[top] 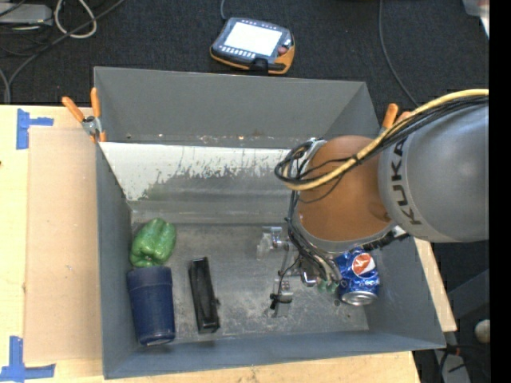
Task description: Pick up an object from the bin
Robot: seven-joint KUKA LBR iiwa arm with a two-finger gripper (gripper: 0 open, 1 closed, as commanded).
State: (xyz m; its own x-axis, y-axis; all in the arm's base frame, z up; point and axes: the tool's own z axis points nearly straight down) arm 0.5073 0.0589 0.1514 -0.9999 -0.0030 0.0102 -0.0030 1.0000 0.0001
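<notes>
- Camera view: the gripper [277, 300] hangs low over the bare floor of the bin [231, 126], just left of the blue soda can [357, 276]; apart or together, I cannot tell
- The can lies, seemingly on its side, under the arm
- Black bar [204, 296], dark blue cup [152, 306] and green pepper [153, 242] sit well left of the can

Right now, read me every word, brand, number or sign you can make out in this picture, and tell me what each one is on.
"KUKA": on the grey arm, letters running along its side.
Blue can: round red, white and blue logo; its lettering is too small to read.
Screen of the orange handheld controller: too small to read.
</notes>
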